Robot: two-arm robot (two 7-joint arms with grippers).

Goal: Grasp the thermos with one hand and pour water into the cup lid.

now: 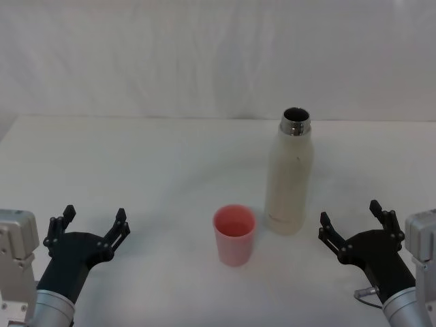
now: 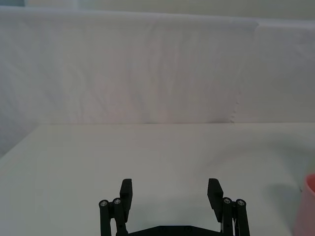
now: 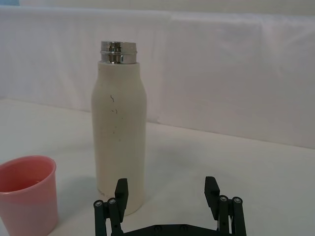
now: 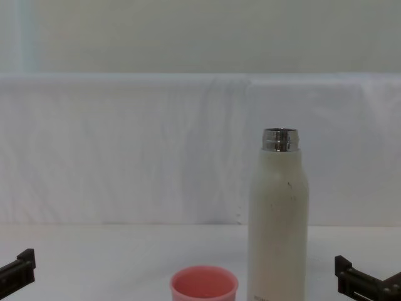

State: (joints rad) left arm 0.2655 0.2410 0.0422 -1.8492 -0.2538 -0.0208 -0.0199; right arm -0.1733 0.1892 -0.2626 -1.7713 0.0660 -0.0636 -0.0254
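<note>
1. Just ahead of the right claw [image 1: 354, 225] and a little toward the robot's left stands the thermos [image 1: 289, 174], upright on the white surface [image 1: 136, 170], its steel neck uncapped and its mouth open to the top.
2. From the right wrist view the thermos [image 3: 118, 132] rises beyond the claw's left finger, apart from it, with small dark specks down its cream body.
3. That right claw [image 3: 167, 192] is released, its two black fingers spread wide with nothing between them, and it sits low near the surface.
4. Farther to the right claw's left, on the near-left side of the thermos, sits the cup lid [image 1: 234, 234], a short salmon-pink cup standing mouth up, close beside the thermos base but with a sliver of surface showing between them.
5. Whether the cup lid holds any water I cannot tell; its inside looks pink throughout.
6. Well away to the left, the left claw [image 1: 94, 223] hovers near the front left of the surface, also released, fingers apart and gripping nothing.
7. Relative to the left claw [image 2: 170, 194], the cup lid [image 2: 306, 204] lies off toward the robot's right and slightly ahead, well apart from its fingers.
8. From the chest view, the thermos [image 4: 278, 219] towers over the cup lid [image 4: 204, 284], which stands nearer the robot and to the left of it.
</note>
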